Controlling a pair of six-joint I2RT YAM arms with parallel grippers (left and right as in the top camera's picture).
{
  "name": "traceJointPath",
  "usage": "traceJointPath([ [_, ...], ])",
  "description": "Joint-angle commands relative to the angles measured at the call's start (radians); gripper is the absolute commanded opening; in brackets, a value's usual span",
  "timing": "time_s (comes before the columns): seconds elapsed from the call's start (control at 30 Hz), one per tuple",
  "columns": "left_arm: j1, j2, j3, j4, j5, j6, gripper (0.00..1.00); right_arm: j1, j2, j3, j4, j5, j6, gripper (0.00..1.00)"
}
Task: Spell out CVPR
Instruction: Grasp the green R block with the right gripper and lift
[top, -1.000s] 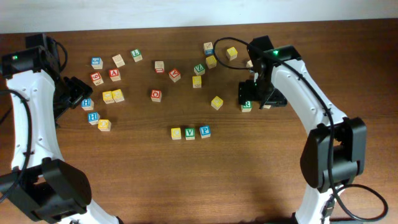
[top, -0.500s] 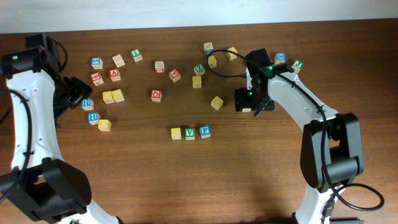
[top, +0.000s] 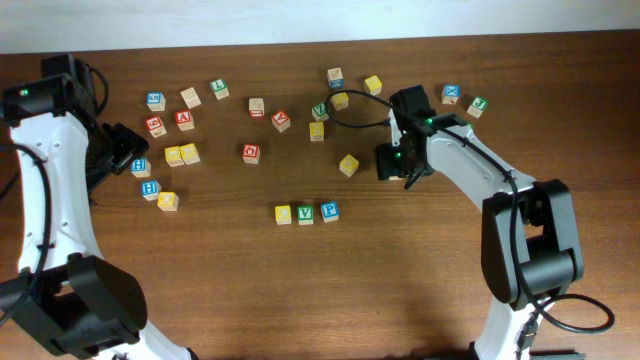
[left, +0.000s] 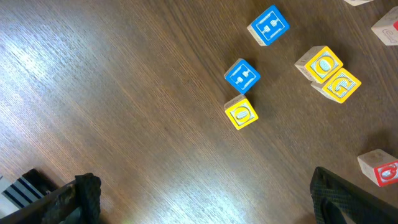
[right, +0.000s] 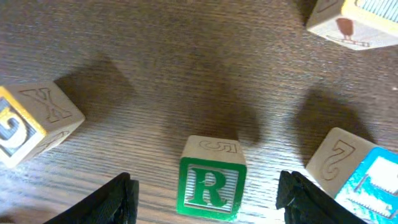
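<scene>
The small wooden cube with the green R (right: 211, 185) sits, in the right wrist view, on the dark brown wooden table (right: 155, 56). It is centred between the two black fingers (right: 115, 202) of the right gripper (right: 205, 190). The jaws stand wide apart with bare table on either side of the cube, so they grip nothing. The R faces the camera upright, and the cube's sides look roughly square to the fingers; a cube has no long axis to mind. A pale wooden cube engraved with an X (right: 43, 121) lies off to one side, and one engraved with a 2 (right: 339, 165) lies close on the other.

From overhead, the cube with the green R is hidden under the right gripper (top: 393, 160). The start of the word lies lower down the table. A yellow-faced wooden cube (top: 283, 213), a wooden cube with a green V (top: 305, 213) and one with a blue P (top: 329, 211) stand in a row, just beside one another. The free place after the P lies to the robot's left of this gripper and nearer its base, and the right arm is much the nearer. A loose yellow cube (top: 348, 165) sits near that path.

In the left wrist view, the left gripper (left: 205, 202) hangs with its jaws spread wide and empty. Below it are stray blue cubes (left: 241, 74) and yellow cubes (left: 241, 114), none of them needed.
</scene>
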Motion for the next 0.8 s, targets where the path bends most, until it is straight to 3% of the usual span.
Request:
traceJointPath([
  [0.0,0.003,0.0,0.002,-0.001,-0.004,-0.013,0.99,0.008,0.035,-0.008,0.003,0.023,0.009,0.55],
  [0.13,0.003,0.0,0.002,-0.001,-0.005,-0.014,0.99,0.008,0.059,-0.008,0.006,0.023,0.034,0.53],
  [0.3,0.003,0.0,0.002,-0.001,-0.004,-0.014,0.99,0.008,0.068,-0.008,0.014,0.023,0.034,0.38],
  [0.53,0.003,0.0,0.002,-0.001,-0.004,-0.014,0.99,0.008,0.067,0.0,0.017,0.022,0.06,0.36],
  [0.6,0.003,0.0,0.002,-0.001,-0.004,-0.014,0.99,0.008,0.067,0.01,0.01,0.018,0.06,0.25],
  [0.77,0.003,0.0,0.002,-0.001,-0.004,-0.013,0.99,0.014,0.066,0.077,-0.086,0.01,0.06,0.25],
])
